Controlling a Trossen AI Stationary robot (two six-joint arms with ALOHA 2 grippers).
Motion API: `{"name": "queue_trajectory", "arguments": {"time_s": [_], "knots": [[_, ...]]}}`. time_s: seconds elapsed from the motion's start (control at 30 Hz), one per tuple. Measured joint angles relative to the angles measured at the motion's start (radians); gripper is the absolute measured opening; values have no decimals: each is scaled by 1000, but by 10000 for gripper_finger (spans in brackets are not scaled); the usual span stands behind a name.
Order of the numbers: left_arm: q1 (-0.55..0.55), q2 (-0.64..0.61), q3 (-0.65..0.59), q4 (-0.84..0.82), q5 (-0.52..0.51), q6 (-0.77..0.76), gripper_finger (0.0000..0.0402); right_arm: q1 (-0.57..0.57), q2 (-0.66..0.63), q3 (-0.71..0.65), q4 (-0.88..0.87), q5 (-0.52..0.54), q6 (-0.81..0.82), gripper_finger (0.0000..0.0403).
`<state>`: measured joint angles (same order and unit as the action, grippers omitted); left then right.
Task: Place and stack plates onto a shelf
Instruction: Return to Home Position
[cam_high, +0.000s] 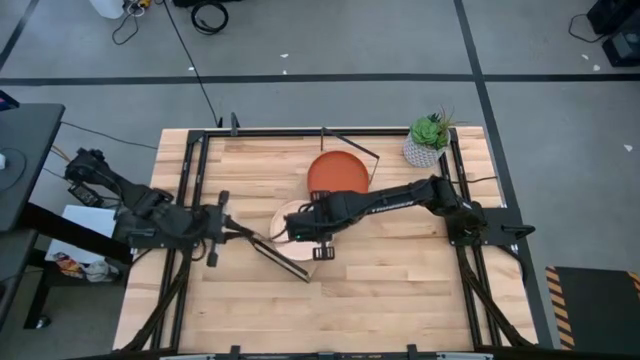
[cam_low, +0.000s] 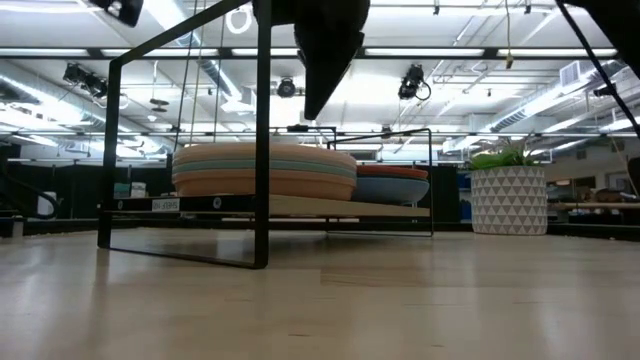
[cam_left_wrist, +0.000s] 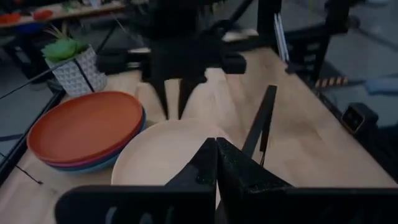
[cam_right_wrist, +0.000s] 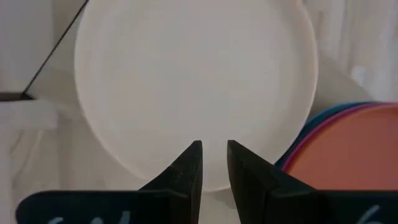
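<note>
Two plate stacks are set on the shelf (cam_low: 390, 209), with the right gripper (cam_right_wrist: 214, 163) held just above one of them.

The cream plate (cam_right_wrist: 193, 81) is seen on top of the stack at the shelf's end nearer the left gripper (cam_left_wrist: 216, 158), and the orange plate (cam_high: 337, 172) tops the stack at the shelf's other end. The right gripper's fingers are slightly parted over the cream plate, with nothing between them. The left gripper is seen just beside that shelf end, fingers pressed together. The plates are judged light, stiff and smooth, so likely slippery, and each would best be pinched at its raised rim.
</note>
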<state>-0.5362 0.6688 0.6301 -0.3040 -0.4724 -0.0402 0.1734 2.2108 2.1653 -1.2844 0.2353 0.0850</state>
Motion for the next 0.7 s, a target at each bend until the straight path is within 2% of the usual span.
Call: {"name": "queue_trajectory", "arguments": {"time_s": [0.07,0.2,0.43,0.57,0.7], "knots": [[1,-73,-60,41,-7,0,6,15,-33,-55,41,32,0,80],[1,-192,-162,110,-44,7,6,22,-171,-209,158,26,39,74],[1,-334,-316,275,-48,78,6,41,-447,-616,474,38,130,70],[1,-399,-391,382,-48,120,6,65,-599,-818,616,100,183,70],[1,-466,-440,414,-48,158,6,88,-761,-1004,757,144,231,70]]}}
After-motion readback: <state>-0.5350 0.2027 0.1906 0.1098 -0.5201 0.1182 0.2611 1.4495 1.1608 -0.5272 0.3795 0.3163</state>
